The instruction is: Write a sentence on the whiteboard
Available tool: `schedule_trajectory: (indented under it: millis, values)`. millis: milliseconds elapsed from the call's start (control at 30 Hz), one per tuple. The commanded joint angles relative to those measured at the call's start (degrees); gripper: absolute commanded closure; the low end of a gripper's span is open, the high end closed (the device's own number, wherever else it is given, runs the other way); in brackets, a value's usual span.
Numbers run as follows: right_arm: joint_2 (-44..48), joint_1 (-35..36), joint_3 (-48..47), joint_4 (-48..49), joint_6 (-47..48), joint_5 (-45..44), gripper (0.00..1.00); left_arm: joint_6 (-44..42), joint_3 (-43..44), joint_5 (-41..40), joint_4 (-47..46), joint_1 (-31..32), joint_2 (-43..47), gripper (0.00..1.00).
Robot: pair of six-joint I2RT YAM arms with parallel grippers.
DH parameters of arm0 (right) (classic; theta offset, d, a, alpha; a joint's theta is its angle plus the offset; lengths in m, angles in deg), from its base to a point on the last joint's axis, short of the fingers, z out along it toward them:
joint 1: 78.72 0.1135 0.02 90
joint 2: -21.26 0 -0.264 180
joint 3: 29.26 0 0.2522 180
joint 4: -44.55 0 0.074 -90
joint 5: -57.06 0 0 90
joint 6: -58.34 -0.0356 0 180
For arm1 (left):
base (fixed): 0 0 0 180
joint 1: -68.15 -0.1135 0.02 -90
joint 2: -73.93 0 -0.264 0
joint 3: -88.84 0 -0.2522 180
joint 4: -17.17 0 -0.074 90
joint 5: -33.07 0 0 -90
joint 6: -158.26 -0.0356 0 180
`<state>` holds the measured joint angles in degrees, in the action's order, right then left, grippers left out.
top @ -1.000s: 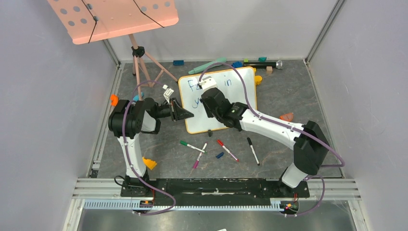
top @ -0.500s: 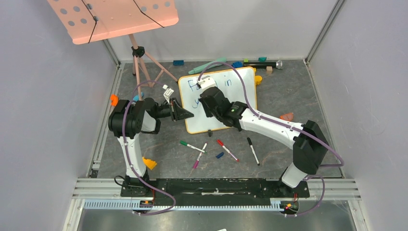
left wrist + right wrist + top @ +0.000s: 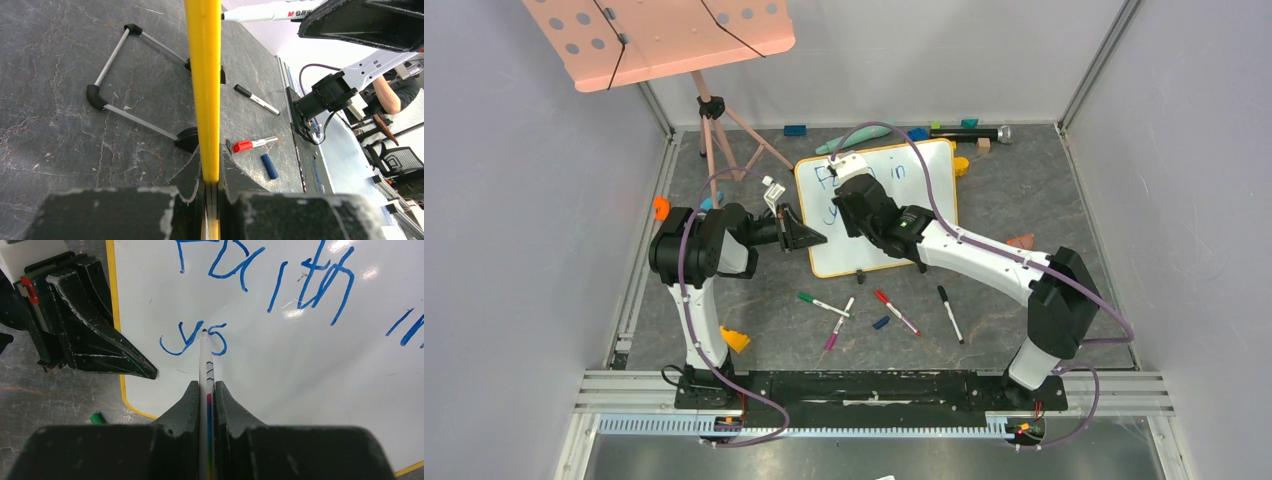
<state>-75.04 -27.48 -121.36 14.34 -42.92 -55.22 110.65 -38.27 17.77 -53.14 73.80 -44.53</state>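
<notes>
The whiteboard (image 3: pixel 829 255) stands tilted on the floor mat, yellow-framed, with blue words "Faith" (image 3: pixel 265 275) and "in" (image 3: pixel 407 327) on it. My left gripper (image 3: pixel 809 238) is shut on the frame's left edge (image 3: pixel 203 75), which runs straight up from between the jaws (image 3: pixel 210 167). My right gripper (image 3: pixel 206 390) is shut on a white marker (image 3: pixel 205 360). Its tip touches the board in the second line, between a "y" and a half-drawn letter (image 3: pixel 192 337). In the top view the right gripper (image 3: pixel 852 205) hangs over the board's left half and hides part of the writing.
Loose on the mat below the board lie a green marker (image 3: pixel 822 304), a purple one (image 3: pixel 839 322), a red one (image 3: pixel 896 312), a black one (image 3: pixel 950 314) and a blue cap (image 3: pixel 880 322). A pink music stand (image 3: pixel 664 35) stands back left. Small toys (image 3: pixel 924 132) line the back wall.
My right gripper has shifted a little to the left and up across the board with the marker. The left gripper has kept still on the frame.
</notes>
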Motion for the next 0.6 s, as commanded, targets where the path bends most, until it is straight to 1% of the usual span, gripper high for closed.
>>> schedule_trajectory:
  millis: [0, 367, 567]
  values:
    - [0.05, -0.35, -2.60, 1.12, 0.86, -3.06, 1.00, -6.10, -0.07, 3.45, -5.14, 0.60, 1.32, 0.98]
    - [1.47, -0.78, -1.67, 0.57, 0.99, -4.65, 1.00, -6.09, -0.19, 3.44, -5.14, 0.59, 1.33, 0.98]
    - [3.24, -0.81, 0.77, 0.47, 0.52, -4.92, 1.00, -6.08, -0.15, 3.46, -5.14, 0.59, 1.37, 0.98]
